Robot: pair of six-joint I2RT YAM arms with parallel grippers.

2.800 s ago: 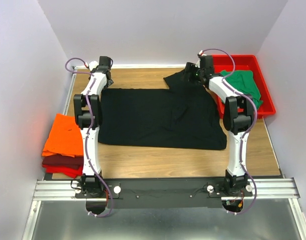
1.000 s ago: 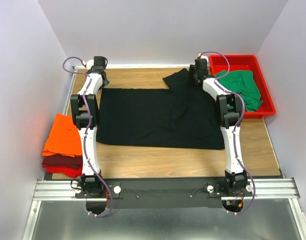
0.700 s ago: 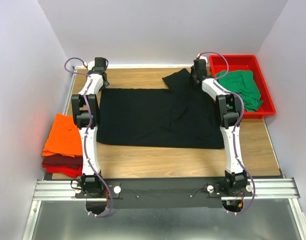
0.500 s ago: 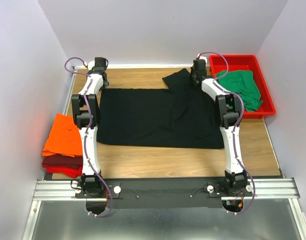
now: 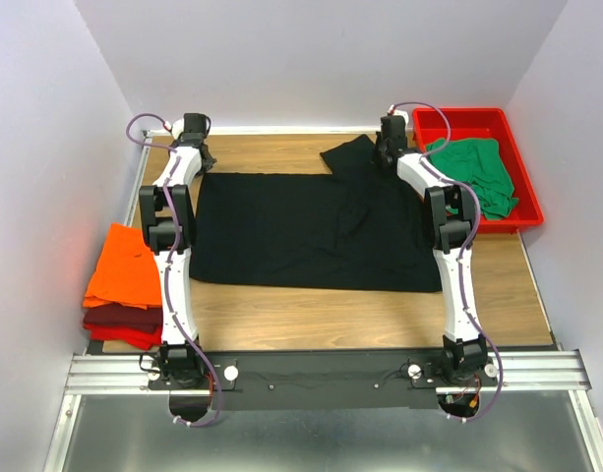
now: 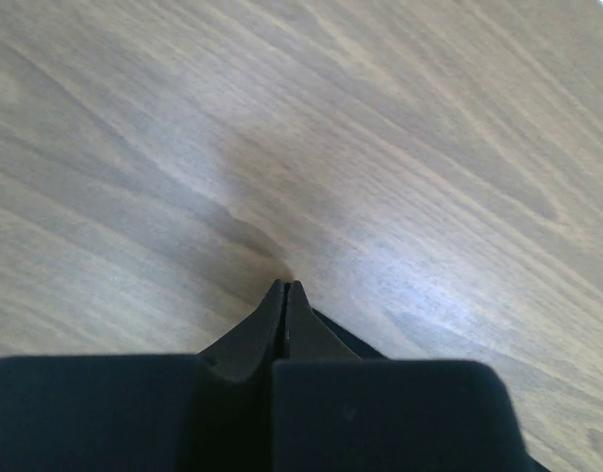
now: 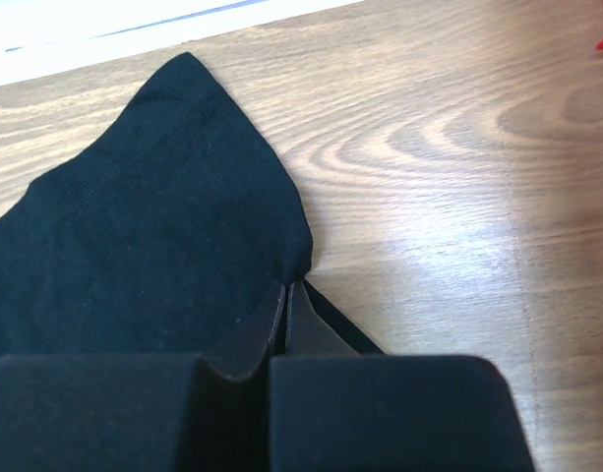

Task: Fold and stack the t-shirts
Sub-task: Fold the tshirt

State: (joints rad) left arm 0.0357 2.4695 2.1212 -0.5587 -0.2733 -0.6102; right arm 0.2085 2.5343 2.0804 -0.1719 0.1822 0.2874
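Observation:
The large black t-shirt [image 5: 311, 231] lies spread flat across the middle of the table, one sleeve [image 5: 348, 157] pointing toward the back. My left gripper [image 5: 196, 160] is at the shirt's far left corner, shut [image 6: 284, 286], with a thin strip of black cloth [image 6: 345, 337] showing beside its fingers. My right gripper [image 5: 385, 157] is at the far right shoulder beside the sleeve. It is shut [image 7: 287, 285] on the black t-shirt's edge [image 7: 183, 216], which puckers at the tips. The orange t-shirt [image 5: 124, 264] lies folded on the dark red one [image 5: 119, 320] at the left. The green t-shirt [image 5: 478, 172] lies crumpled in the tray.
A rigid red tray [image 5: 460, 114] stands at the back right corner against the wall. White walls close in on the back and both sides. Bare wood [image 5: 331, 315] runs between the black shirt's near edge and the arm bases.
Both grippers have closed over the last second. The left arm has hardly moved; the right one has come down and shifted a little.

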